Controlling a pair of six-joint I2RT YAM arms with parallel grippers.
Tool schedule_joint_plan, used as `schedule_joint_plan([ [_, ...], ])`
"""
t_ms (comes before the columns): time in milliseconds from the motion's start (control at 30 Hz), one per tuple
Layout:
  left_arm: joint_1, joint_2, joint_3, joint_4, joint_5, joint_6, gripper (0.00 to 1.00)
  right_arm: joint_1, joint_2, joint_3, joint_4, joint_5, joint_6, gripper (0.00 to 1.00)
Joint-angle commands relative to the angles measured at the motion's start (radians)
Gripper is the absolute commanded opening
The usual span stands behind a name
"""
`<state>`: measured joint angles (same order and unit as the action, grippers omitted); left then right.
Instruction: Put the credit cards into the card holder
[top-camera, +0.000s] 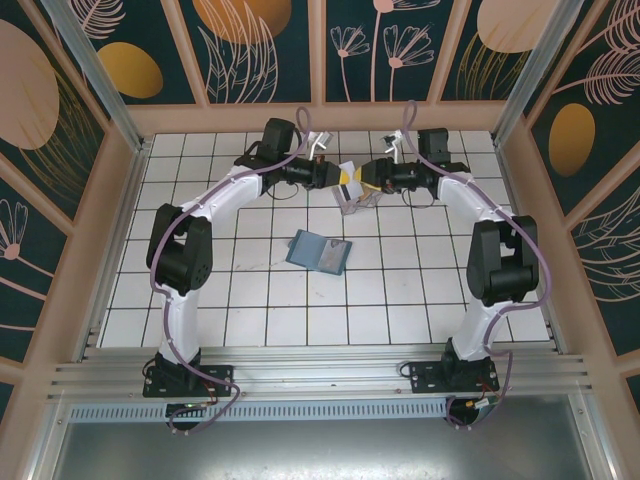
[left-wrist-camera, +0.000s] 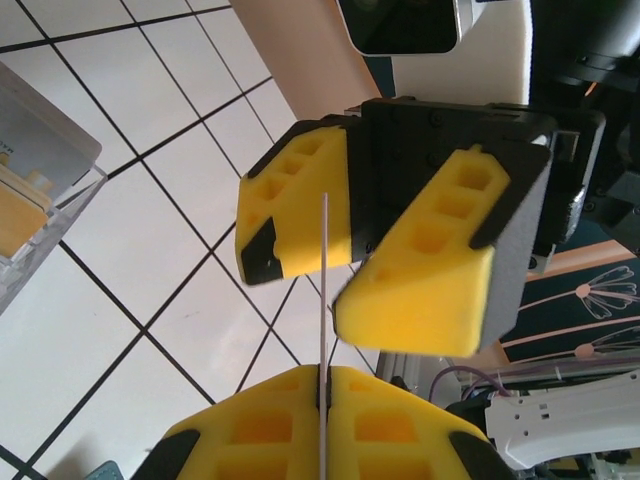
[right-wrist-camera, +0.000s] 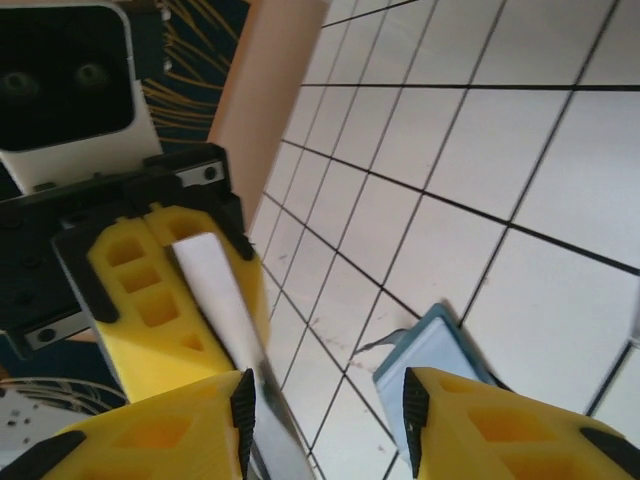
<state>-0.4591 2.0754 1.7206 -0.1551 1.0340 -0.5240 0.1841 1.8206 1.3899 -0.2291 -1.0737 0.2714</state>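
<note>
My left gripper (left-wrist-camera: 325, 372) is shut on one thin silvery credit card (left-wrist-camera: 325, 250), seen edge-on and standing straight out of its fingers. My right gripper (left-wrist-camera: 322, 275) faces it, open, one finger on each side of the card's far end. In the right wrist view the card (right-wrist-camera: 215, 285) lies against one finger of the right gripper (right-wrist-camera: 330, 390), with a wide gap to the other. Both grippers meet above the back middle of the table, left gripper (top-camera: 335, 175) and right gripper (top-camera: 362, 178). The teal-blue card holder (top-camera: 320, 251) lies flat below them, its corner (right-wrist-camera: 435, 350) showing.
A clear plastic stand (left-wrist-camera: 60, 195) (top-camera: 355, 203) holds a grey card (left-wrist-camera: 40, 140) and a gold-yellow card (left-wrist-camera: 15, 215); it sits on the white grid table just under the grippers. A wooden wall (top-camera: 320, 115) borders the back.
</note>
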Motion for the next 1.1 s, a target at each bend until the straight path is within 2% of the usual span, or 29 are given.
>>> schedule_joint_plan([
  [0,-0.009,0.000,0.037,-0.015,0.037,0.033,0.00,0.028,-0.009,0.000,0.033,-0.082,0.001,0.45],
  [33,-0.007,0.000,0.039,-0.014,0.038,0.031,0.00,0.032,-0.009,-0.001,0.033,-0.084,-0.001,0.43],
  [100,-0.007,0.002,0.044,-0.013,0.038,0.031,0.00,0.037,-0.008,-0.006,0.049,-0.096,0.008,0.34],
  [267,-0.006,0.006,0.046,-0.015,0.027,0.027,0.00,0.036,-0.015,-0.011,0.029,-0.102,-0.011,0.01],
  [300,-0.005,0.006,0.045,-0.015,0.024,0.027,0.04,0.036,-0.018,-0.014,0.027,-0.102,-0.013,0.00],
  [333,-0.004,0.003,0.042,-0.019,0.015,0.031,0.17,0.035,-0.021,-0.018,0.025,-0.100,-0.015,0.00],
  [367,0.000,0.000,0.037,-0.021,-0.005,0.032,0.25,0.035,-0.025,-0.025,0.022,-0.093,-0.015,0.00],
  [433,0.016,-0.011,0.015,-0.023,-0.057,0.024,0.36,0.031,-0.031,-0.040,0.014,-0.066,-0.015,0.00],
  [533,0.069,-0.043,-0.077,0.003,-0.131,-0.015,0.39,0.031,-0.063,-0.096,0.035,0.015,0.023,0.00],
  [667,0.135,-0.128,-0.252,-0.009,-0.322,0.001,0.40,0.053,-0.130,-0.290,0.233,0.138,0.228,0.00],
  [733,0.137,-0.166,-0.308,-0.064,-0.445,0.053,0.41,0.101,-0.169,-0.367,0.270,0.261,0.282,0.00],
  [867,0.137,-0.234,-0.458,-0.077,-0.566,0.095,0.47,0.232,-0.227,-0.520,0.435,0.464,0.440,0.00],
  [967,0.137,-0.257,-0.536,-0.079,-0.590,0.129,0.53,0.307,-0.234,-0.625,0.562,0.568,0.552,0.00],
  [1067,0.137,-0.272,-0.607,-0.047,-0.534,0.133,0.54,0.343,-0.216,-0.680,0.604,0.621,0.594,0.00],
])
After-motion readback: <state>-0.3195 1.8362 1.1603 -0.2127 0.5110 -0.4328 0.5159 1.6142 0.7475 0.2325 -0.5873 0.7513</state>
